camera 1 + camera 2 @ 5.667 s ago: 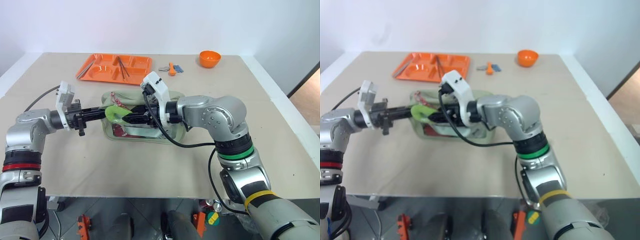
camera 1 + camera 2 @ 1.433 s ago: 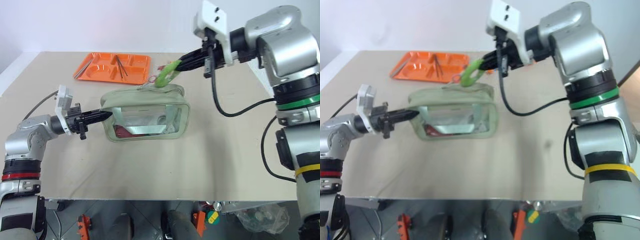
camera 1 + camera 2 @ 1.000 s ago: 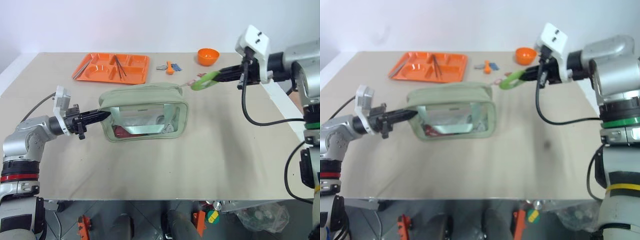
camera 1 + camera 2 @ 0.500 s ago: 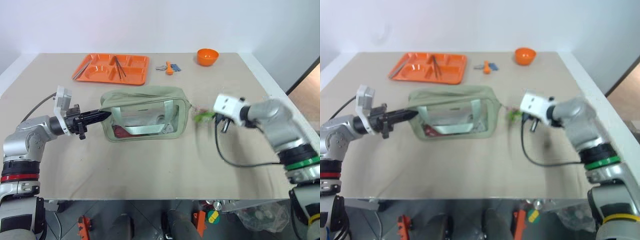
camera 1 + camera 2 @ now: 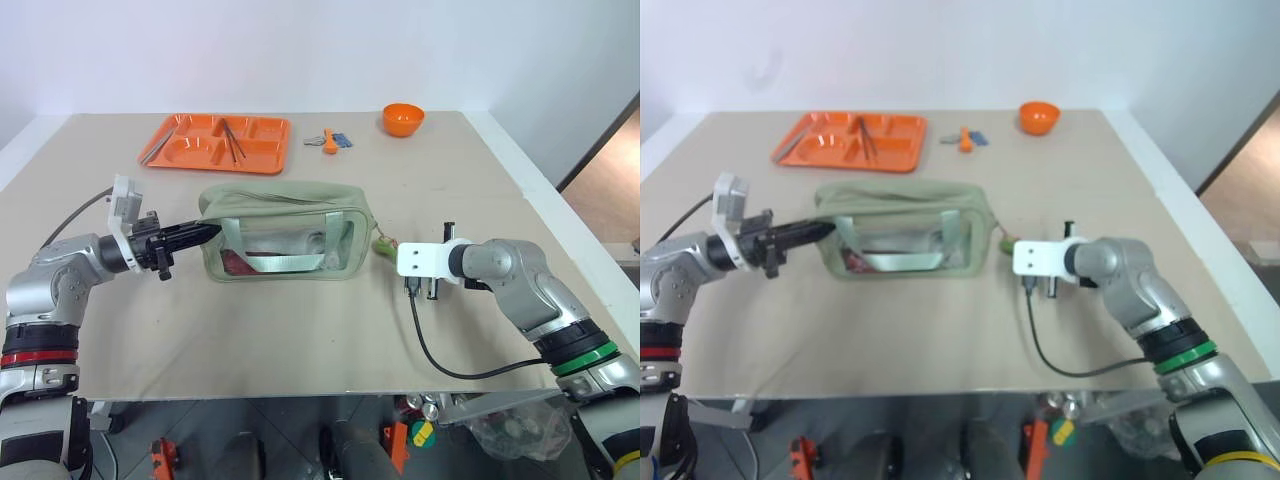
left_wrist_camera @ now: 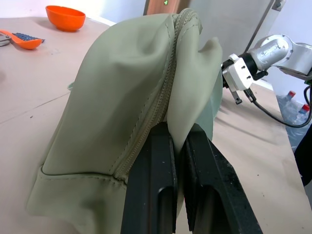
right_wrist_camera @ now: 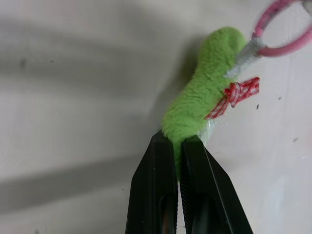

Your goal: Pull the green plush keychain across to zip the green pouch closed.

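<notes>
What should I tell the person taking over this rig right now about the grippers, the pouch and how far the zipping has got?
Left gripper: shut on the left end of the green pouch.
Right gripper: shut on the green plush keychain, low by the pouch's right end, over the table.
Done: the zipper looks closed along the pouch's top.
Left: confirm the last stretch at the right end, then release both.

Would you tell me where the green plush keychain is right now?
The green plush keychain is pinched in the right hand, low over the table just past the green pouch on the robot's right.
</notes>
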Robot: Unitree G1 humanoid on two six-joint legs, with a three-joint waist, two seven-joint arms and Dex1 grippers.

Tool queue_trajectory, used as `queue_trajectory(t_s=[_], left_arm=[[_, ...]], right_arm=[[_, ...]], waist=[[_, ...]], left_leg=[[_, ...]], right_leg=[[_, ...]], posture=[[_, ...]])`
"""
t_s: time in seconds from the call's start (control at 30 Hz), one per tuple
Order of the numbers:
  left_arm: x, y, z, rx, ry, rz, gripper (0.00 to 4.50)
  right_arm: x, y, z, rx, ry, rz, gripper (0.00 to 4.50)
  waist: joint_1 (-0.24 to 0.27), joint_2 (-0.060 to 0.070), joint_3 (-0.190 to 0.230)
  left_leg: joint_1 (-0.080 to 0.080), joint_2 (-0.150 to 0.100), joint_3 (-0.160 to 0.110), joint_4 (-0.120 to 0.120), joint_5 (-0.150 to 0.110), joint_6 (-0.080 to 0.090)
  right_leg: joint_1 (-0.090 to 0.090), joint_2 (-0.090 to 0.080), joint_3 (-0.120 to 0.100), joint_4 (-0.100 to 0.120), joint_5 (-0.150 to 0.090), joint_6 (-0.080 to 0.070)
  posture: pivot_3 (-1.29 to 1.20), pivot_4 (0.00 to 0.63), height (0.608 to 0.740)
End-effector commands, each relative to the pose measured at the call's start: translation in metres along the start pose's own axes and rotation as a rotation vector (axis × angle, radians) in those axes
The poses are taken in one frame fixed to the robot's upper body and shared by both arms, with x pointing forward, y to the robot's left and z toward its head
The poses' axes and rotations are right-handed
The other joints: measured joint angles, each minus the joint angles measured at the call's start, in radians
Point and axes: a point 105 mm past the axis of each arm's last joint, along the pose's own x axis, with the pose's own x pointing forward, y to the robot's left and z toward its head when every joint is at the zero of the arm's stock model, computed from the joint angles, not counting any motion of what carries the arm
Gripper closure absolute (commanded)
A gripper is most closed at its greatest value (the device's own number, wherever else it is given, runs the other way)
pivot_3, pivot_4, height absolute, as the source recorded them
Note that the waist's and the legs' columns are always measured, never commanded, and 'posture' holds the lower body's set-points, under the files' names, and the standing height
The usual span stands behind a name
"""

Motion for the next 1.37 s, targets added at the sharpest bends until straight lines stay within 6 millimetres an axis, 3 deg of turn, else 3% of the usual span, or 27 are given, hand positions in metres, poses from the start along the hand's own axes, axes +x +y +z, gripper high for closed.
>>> queue_trajectory(t_s=[0.03, 0.13, 0.27, 0.53, 0.7, 0.8, 0.87, 0.93, 1.0, 1.1, 1.37], left_arm=[[-0.007, 0.000, 0.013, 0.023, -0.044, 0.018, 4.50], [-0.008, 0.001, 0.015, -0.011, -0.060, 0.031, 4.50], [-0.012, 0.006, 0.028, -0.048, -0.124, 0.076, 4.50], [-0.017, -0.005, 0.032, -0.039, -0.114, 0.053, 1.73], [-0.024, -0.005, 0.044, 0.001, -0.142, 0.097, 0.00], [-0.053, 0.009, 0.062, -0.010, -0.219, 0.235, 0.00], [-0.071, 0.017, 0.056, -0.132, -0.192, 0.336, 0.00], [-0.088, 0.019, 0.050, -0.114, -0.162, 0.458, 0.00], [-0.099, 0.005, 0.044, -0.087, -0.140, 0.481, 0.00], [-0.106, -0.007, 0.040, -0.132, -0.153, 0.474, 0.00], [-0.102, -0.024, 0.021, -0.160, -0.140, 0.467, 0.00]], right_arm=[[-0.017, -0.021, 0.015, 0.208, -0.137, -0.009, 4.49], [-0.041, -0.046, 0.029, 0.372, -0.282, -0.040, 4.49], [-0.070, -0.057, 0.042, 0.525, -0.448, -0.021, 4.49], [-0.078, -0.035, 0.029, 0.641, -0.446, 0.036, 1.85], [-0.084, -0.044, 0.018, 0.700, -0.429, -0.019, 0.08], [-0.109, -0.055, 0.018, 0.750, -0.530, -0.044, 0.04], [-0.126, -0.056, 0.022, 0.766, -0.606, -0.048, 0.04], [-0.137, -0.049, 0.024, 0.771, -0.637, -0.035, 0.04], [-0.138, -0.033, 0.024, 0.784, -0.627, -0.016, 0.04], [-0.133, -0.019, 0.023, 0.814, -0.603, -0.016, 0.04], [-0.125, -0.010, 0.026, 0.877, -0.603, -0.022, 0.04]], waist=[[0.000, 0.000, 0.000], [-0.001, 0.002, 0.001], [0.000, 0.002, 0.002], [-0.001, 0.002, 0.002], [-0.004, 0.002, 0.002], [-0.004, 0.002, 0.002], [-0.005, 0.002, 0.002], [-0.006, 0.002, 0.002], [-0.005, 0.002, 0.002], [-0.003, 0.000, 0.002], [-0.003, 0.000, 0.003]], left_leg=[[0.000, 0.000, 0.000, 0.000, 0.000, 0.000], [-0.002, 0.000, 0.001, 0.000, 0.000, 0.000], [-0.005, 0.000, 0.000, 0.000, 0.000, 0.000], [-0.005, -0.001, 0.001, -0.001, 0.000, 0.000], [-0.004, -0.001, 0.002, -0.001, 0.000, 0.000], [-0.004, -0.001, 0.003, -0.001, 0.000, 0.000], [-0.004, 0.000, 0.003, -0.001, 0.000, 0.000], [-0.004, 0.000, 0.003, -0.003, -0.001, 0.001], [-0.003, 0.000, 0.003, -0.004, -0.002, 0.002], [-0.004, 0.002, 0.002, -0.004, -0.003, -0.001], [-0.001, -0.003, 0.006, -0.001, -0.001, -0.003]], right_leg=[[0.000, 0.000, 0.000, 0.000, 0.000, 0.000], [-0.002, 0.000, 0.001, 0.000, 0.000, 0.000], [-0.003, -0.001, 0.000, 0.000, 0.000, 0.000], [-0.004, -0.002, 0.001, -0.001, -0.002, 0.002], [-0.004, -0.002, 0.003, 0.000, -0.001, 0.003], [-0.004, -0.001, 0.003, 0.000, 0.000, 0.002], [-0.005, -0.001, 0.003, 0.000, -0.001, 0.002], [-0.005, -0.001, 0.003, -0.001, -0.001, 0.003], [-0.004, -0.002, 0.004, -0.001, -0.004, 0.003], [-0.004, -0.005, 0.005, -0.001, -0.005, 0.004], [-0.001, -0.005, 0.007, -0.001, -0.002, 0.008]], posture=[[0.00, 0.150, 0.740], [0.00, 0.150, 0.740], [0.00, 0.150, 0.740], [0.00, 0.150, 0.740], [0.00, 0.150, 0.740], [0.00, 0.150, 0.740], [0.00, 0.150, 0.740], [0.00, 0.150, 0.740], [0.00, 0.150, 0.740], [0.00, 0.150, 0.740], [0.00, 0.150, 0.740]])
